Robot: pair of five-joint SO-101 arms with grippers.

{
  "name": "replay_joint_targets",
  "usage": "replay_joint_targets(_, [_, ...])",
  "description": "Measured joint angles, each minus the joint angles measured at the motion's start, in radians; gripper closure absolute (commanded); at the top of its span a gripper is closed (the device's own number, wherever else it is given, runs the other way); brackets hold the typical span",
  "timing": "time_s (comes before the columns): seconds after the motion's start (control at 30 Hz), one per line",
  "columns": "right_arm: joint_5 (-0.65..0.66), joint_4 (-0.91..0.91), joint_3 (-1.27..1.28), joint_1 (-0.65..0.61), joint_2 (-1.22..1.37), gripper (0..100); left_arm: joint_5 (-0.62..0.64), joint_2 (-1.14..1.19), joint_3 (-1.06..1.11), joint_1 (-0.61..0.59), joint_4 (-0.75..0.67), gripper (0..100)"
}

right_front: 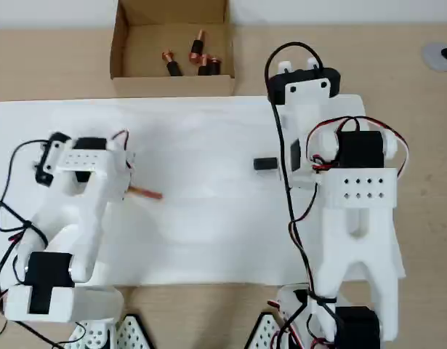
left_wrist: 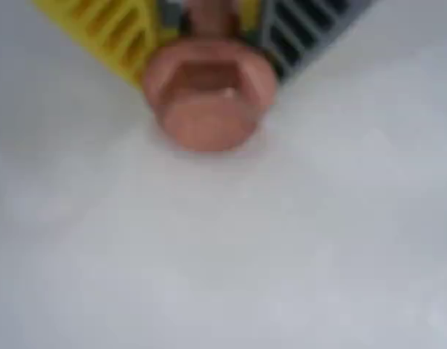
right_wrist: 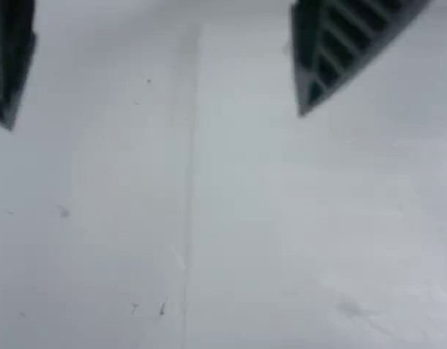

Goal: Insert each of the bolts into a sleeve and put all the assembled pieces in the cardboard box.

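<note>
Bolt (left_wrist: pixel 208 102), copper-coloured, clamped in left gripper (left_wrist: pixel 208 76)

Hexagonal head is gripped between one yellow and one grey finger, low over the white sheet (right_front: pixel 208 233); from the left wrist the head is seen end-on and blurred, the shank hidden behind it; from the high view the shank is seen projecting toward the sheet's middle. Right gripper (right_wrist: pixel 156 116): fingers held wide apart above bare sheet. Black sleeve (right_front: pixel 265 164) is laid just beside the right arm. Cardboard box (right_front: pixel 121 51), beyond the sheet: four assembled pieces (right_front: pixel 198 54) are held; detail too small.
</note>
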Motion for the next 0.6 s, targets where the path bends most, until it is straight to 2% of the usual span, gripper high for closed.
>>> replay_joint_targets(0.17, [0.000, 0.000, 0.000, 0.000, 0.000, 70.9, -0.100, 0.002, -0.226, -0.003, 0.199, 100])
replay_joint_targets(0.37, [0.000, 0.000, 0.000, 0.000, 0.000, 70.9, -0.235, 0.002, -0.583, 0.009, 0.511, 100])
replay_joint_targets(0.5, [-0.009, -0.002, 0.041, 0.000, 0.000, 70.9, -0.460, 0.002, -0.807, 0.020, 0.684, 100])
replay_joint_targets(0.6, [-0.083, -0.018, 0.138, -0.018, 0.000, 70.9, -0.721, 0.002, -0.887, 0.020, 0.710, 100])
